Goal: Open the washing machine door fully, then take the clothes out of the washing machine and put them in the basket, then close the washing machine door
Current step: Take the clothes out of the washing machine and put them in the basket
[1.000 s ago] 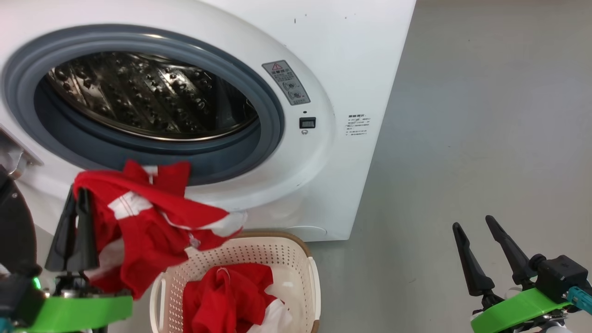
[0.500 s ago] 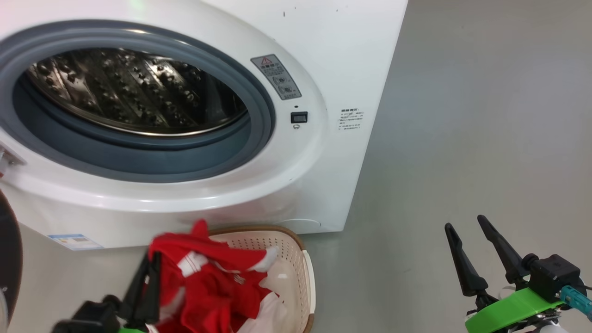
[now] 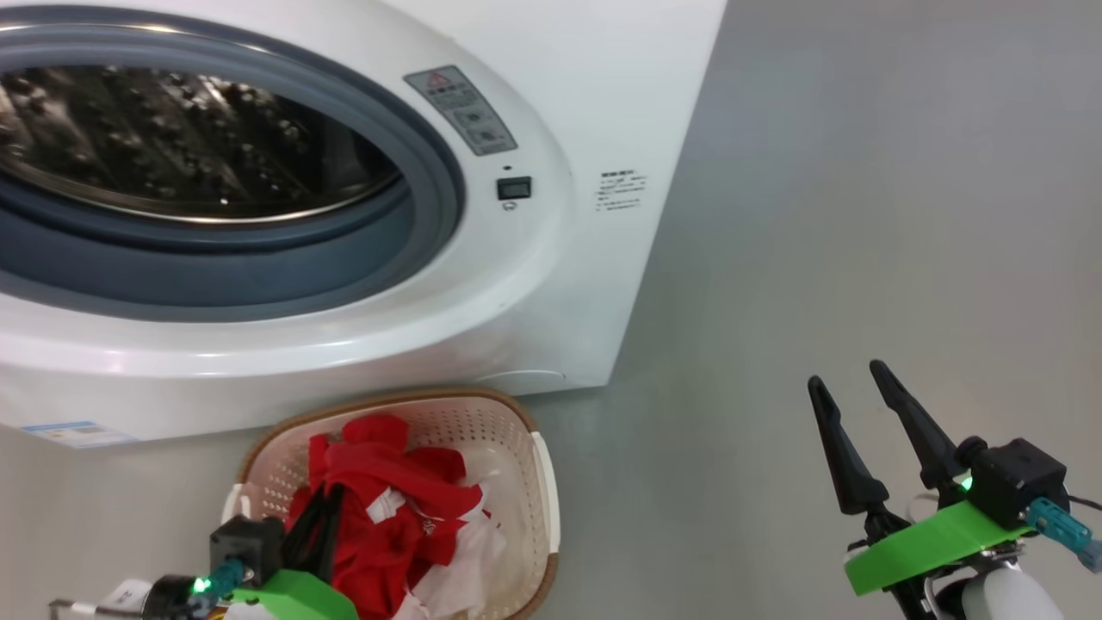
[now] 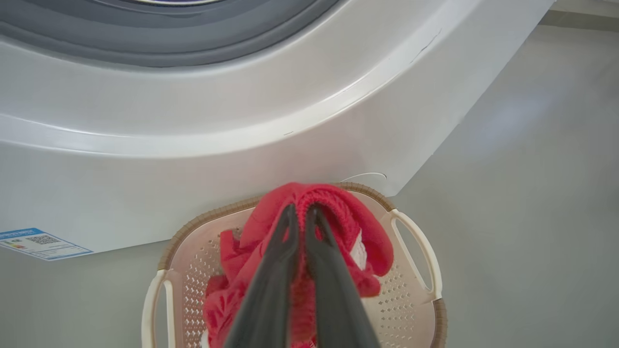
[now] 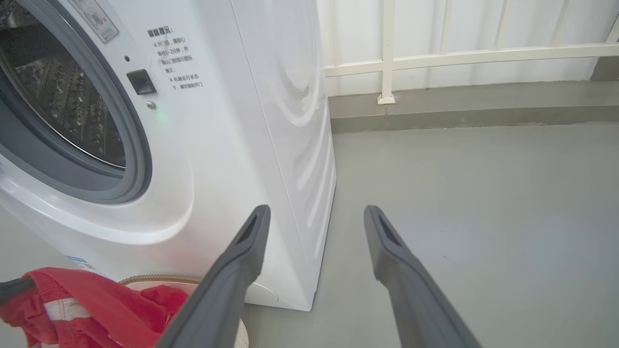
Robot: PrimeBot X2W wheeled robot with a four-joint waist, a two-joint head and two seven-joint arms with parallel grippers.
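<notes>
Here the big white front-loading washing machine [image 3: 551,284] stands with its steel drum [image 3: 172,146] exposed, and the small cream perforated plastic basket [image 3: 532,430] with a brown rim sits on the grey floor [image 3: 861,215] just before it. Bright red and white clothes [image 3: 387,508] lie heaped inside it. The left claw [image 4: 302,210] is clamped on a red fold there; the right claw [image 3: 845,375] hangs spread apart, well aside.

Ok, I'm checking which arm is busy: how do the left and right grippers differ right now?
The left gripper has its fingers shut on the red clothes; the right gripper has its fingers wide apart, holding nothing. The left gripper is down over the basket; the right gripper hangs above bare floor, right of the washing machine. Both have long dark fingers on green mounts.
</notes>
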